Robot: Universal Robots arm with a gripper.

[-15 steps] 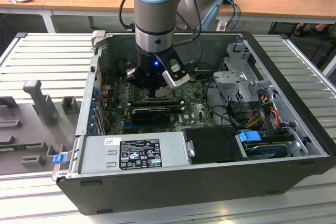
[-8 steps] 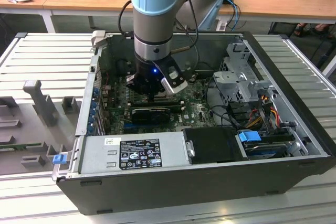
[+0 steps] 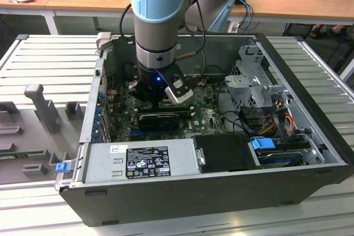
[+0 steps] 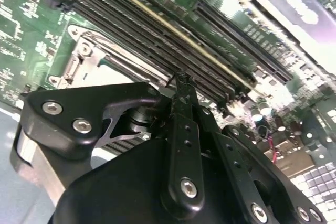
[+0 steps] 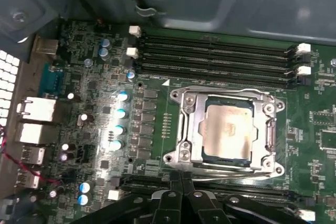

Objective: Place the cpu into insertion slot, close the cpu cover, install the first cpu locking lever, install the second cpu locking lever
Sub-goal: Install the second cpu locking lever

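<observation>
— CPU, the small flat square chip with a dull silver-grey metal top (image 5: pixel 227 130): where does it sit?

— In the first wrist view it lies flat inside the square insertion slot (image 5: pixel 226 129) on the green motherboard (image 5: pixel 152 66), level with the frame around it. The thin metal cpu cover (image 5: pixel 227 96), a frame plate with a large square opening, lies down over the socket, and the chip's top shows through that opening.

— And the locking levers?

— Thin bright wire rods (image 5: pixel 231 168) run along the socket's edges near the long black memory slots (image 5: pixel 215 56). Whether they are hooked down I cannot tell.

— What about the black gripper?

— In the exterior view the black gripper (image 3: pixel 160 99) hangs from the pale blue-and-grey arm (image 3: pixel 157 9) inside the open dark grey computer case (image 3: pixel 310 70), low over the board. In the first wrist view its fingertips (image 5: pixel 181 178) meet with no gap between them, just beside the socket's edge. In the second wrist view the fingers (image 4: pixel 185 108) press together into one narrow black blade, with nothing between them.

— Do they touch anything?

— The tips sit right at the socket's rim by the nearest rod, but contact is not clear.

— Anything else in the case?

— A grey power supply box with a black label (image 3: pixel 141 161) lies along the near wall in the exterior view.
</observation>
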